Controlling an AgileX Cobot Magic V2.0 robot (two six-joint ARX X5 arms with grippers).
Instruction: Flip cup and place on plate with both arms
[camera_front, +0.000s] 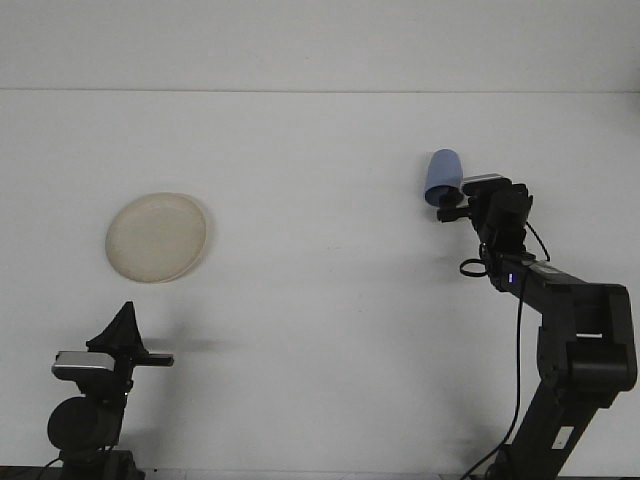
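A blue cup (442, 172) lies on its side at the back right of the white table, its mouth facing me. My right gripper (452, 207) is stretched far forward and sits right at the cup's mouth, hiding the lower right part of the rim. A round cream plate (157, 237) lies flat on the left side, far from the cup. My left gripper (126, 322) rests low near the front left, below the plate, its fingers pressed together into a point and holding nothing.
The white table (320, 300) stretches between plate and cup with nothing on it. A pale wall begins at the table's far edge (320, 91). The right arm's links and cable (560, 300) run from the front right toward the cup.
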